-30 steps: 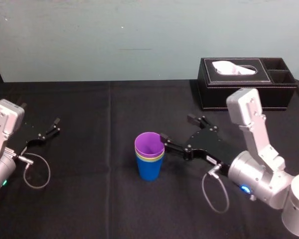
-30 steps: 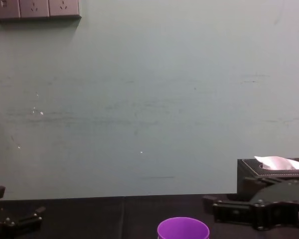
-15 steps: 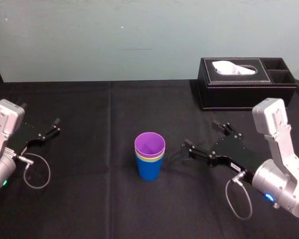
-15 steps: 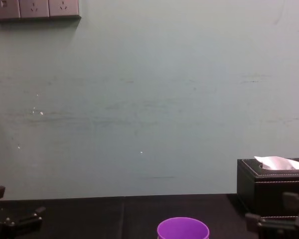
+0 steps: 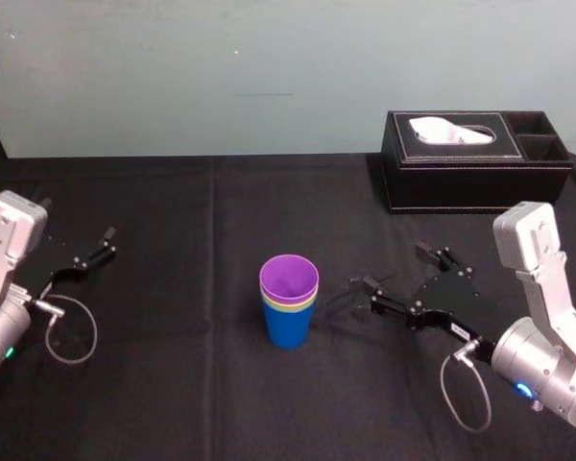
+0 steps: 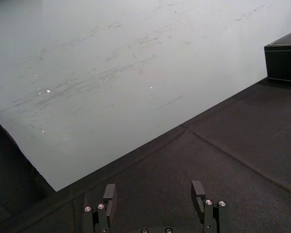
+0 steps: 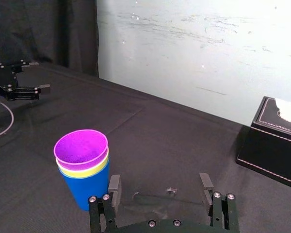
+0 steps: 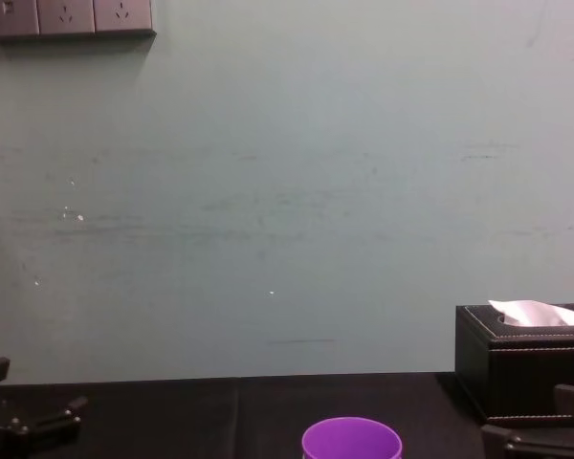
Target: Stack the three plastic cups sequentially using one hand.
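Right gripper (image 5: 394, 268) hovers wide open and empty near the mid-table stack, purple cup (image 5: 289, 279) nested in yellow-green cup (image 5: 288, 306) inside blue cup (image 5: 288, 328), so stacking looks finished, left gripper (image 5: 104, 244) parked open far left.

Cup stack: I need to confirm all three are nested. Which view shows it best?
Right wrist view: the cup stack stands close, purple in yellow-green in blue, all bands visible. Head view shows the same, farther off; chest view catches the purple rim.
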Controlling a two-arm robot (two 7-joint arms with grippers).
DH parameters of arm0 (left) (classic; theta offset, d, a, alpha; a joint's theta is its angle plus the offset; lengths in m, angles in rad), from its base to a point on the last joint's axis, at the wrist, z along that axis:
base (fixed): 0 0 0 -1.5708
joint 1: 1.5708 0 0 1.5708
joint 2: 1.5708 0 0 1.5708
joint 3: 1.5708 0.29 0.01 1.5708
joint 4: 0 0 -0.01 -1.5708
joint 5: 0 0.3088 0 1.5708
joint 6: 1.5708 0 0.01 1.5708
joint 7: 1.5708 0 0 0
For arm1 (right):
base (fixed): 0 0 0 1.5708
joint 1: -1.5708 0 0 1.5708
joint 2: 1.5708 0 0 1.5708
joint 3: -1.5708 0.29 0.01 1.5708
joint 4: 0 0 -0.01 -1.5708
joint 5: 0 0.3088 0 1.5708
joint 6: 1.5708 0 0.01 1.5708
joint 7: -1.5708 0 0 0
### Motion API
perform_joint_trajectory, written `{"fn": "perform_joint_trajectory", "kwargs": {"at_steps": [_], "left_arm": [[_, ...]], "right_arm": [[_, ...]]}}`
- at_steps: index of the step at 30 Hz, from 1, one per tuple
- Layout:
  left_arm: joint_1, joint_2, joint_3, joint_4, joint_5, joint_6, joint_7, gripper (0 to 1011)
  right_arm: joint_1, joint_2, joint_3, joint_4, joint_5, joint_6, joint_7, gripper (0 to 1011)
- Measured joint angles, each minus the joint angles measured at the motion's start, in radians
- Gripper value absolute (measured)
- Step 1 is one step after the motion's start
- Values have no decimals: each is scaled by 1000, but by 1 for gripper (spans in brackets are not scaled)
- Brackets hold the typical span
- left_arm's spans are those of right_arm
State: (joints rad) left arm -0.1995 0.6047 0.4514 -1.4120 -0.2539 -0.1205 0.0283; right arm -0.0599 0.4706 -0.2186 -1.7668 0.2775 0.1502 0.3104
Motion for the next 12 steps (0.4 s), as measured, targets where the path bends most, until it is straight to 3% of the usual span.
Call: {"fn": "perform_joint_trajectory", "kwargs": {"at_steps": [12], "left_arm": [[0, 0, 0, 0, 0, 0, 0, 1010]], "right_arm": [[2, 0, -2, -2, -1, 3, 0, 1000]]}}
